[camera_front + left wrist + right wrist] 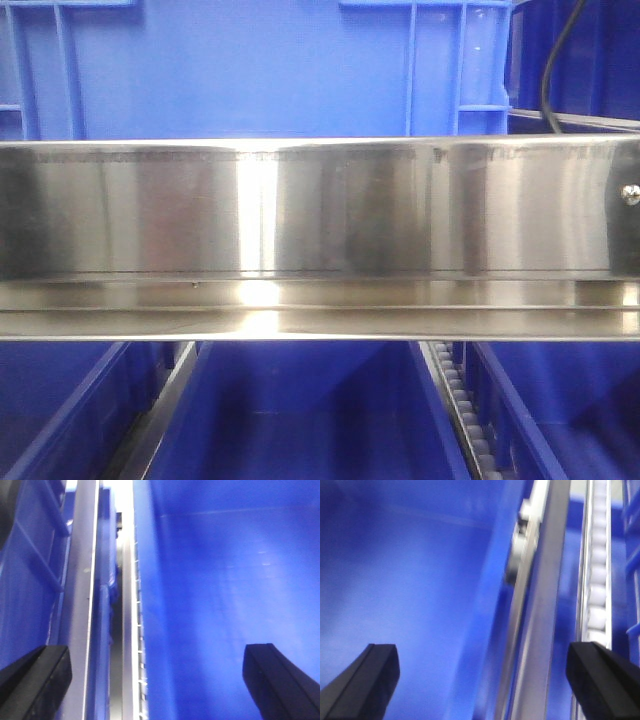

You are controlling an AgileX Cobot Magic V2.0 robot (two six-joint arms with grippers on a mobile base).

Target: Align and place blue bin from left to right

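The left hand hangs with its two black fingertips spread wide and nothing between them, looking along a steel rail and a toothed track beside a deep blue wall. The right hand mirrors it, just as wide and just as empty, with a blue wall to its left and a line of white rollers to its right. That mirrored stance suggests the two hands flank one bin, ready to take it by opposite sides, though whether this is the task's bin cannot be told from the wrist views. The blue bin, light blue with raised ribs near its corners, stands on the upper level at the far side of a broad steel beam, filling the left and centre of the front view. The beam appears to serve as the shelf's front lip. One darker crate sits just to the right of the bin, and a single black cable droops in front of it. Below the beam, three bins lie side by side: left, middle and right. They are parted by a plain rail and one roller track, apparently so that each slides in its own lane. Neither hand shows in the front view.
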